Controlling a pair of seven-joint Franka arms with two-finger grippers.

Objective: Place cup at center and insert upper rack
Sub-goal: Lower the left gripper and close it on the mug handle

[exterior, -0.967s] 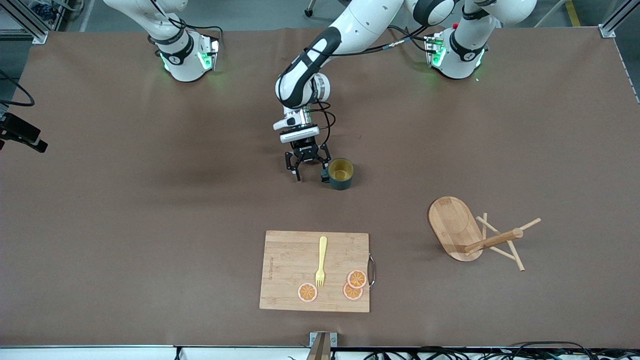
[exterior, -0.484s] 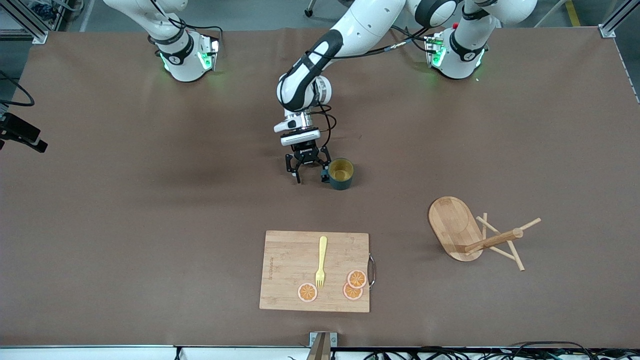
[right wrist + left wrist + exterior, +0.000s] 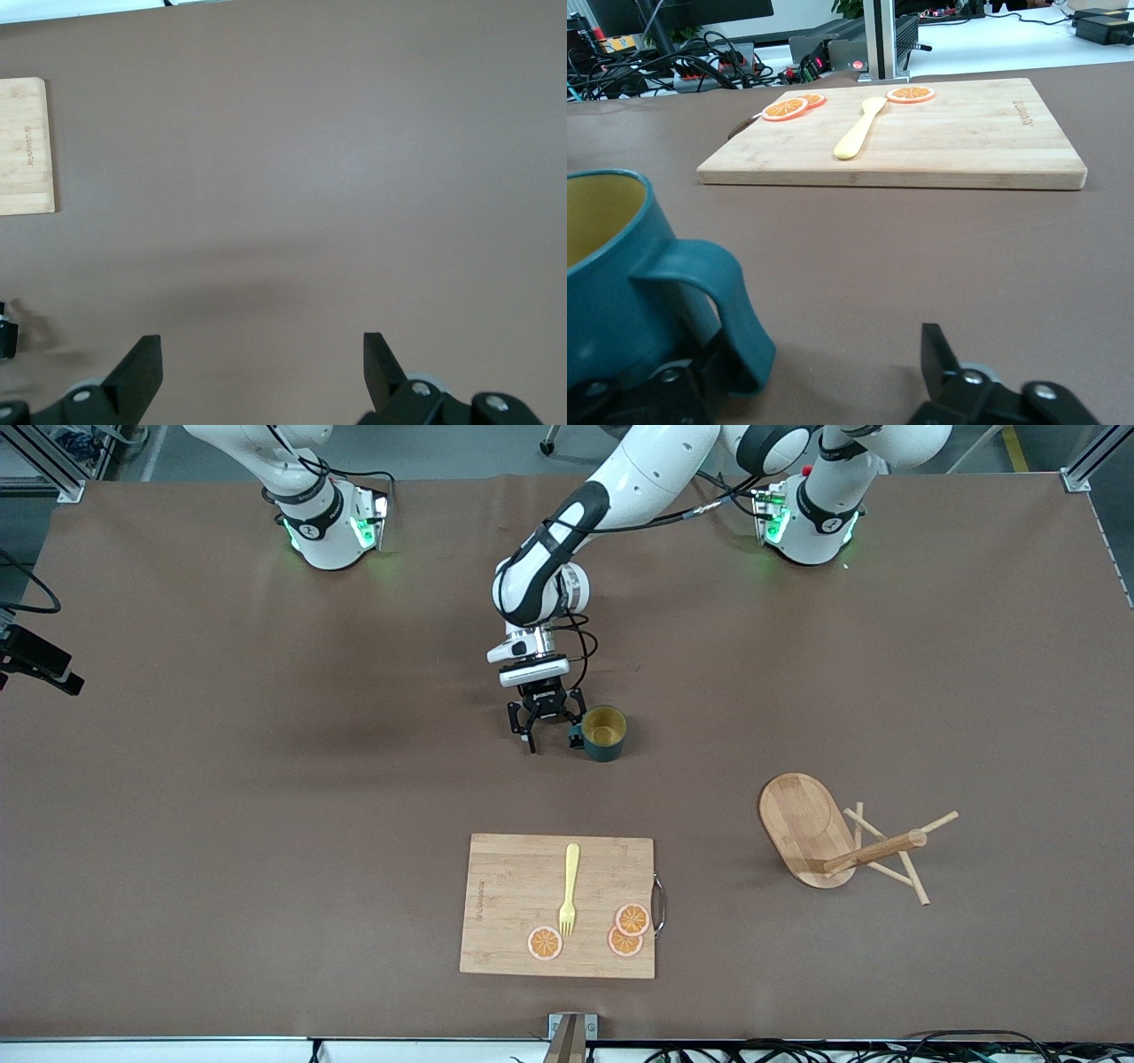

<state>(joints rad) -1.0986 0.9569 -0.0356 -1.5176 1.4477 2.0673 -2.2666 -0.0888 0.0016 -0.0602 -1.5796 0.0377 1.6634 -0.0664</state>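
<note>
The teal cup (image 3: 605, 733) with a yellow inside stands upright near the table's middle, its handle (image 3: 713, 301) turned toward the right arm's end. My left gripper (image 3: 551, 737) is down at table level beside it, open, with the handle between its jaws; one fingertip (image 3: 935, 341) shows apart from the handle, the other is hidden by it. The upper rack (image 3: 802, 824) lies tipped on its side toward the left arm's end, post and pegs resting on the table. My right gripper (image 3: 257, 363) hangs open over bare table, with nothing between its fingers.
A wooden cutting board (image 3: 514, 903) lies nearer the front camera than the cup, carrying a yellow fork (image 3: 569, 890) and three orange slices (image 3: 633, 919). Brown tabletop stretches between the cup and the board.
The left gripper has shifted slightly toward the cup and its jaws have narrowed a little around the handle. The cup, the rack and the right arm have not moved.
</note>
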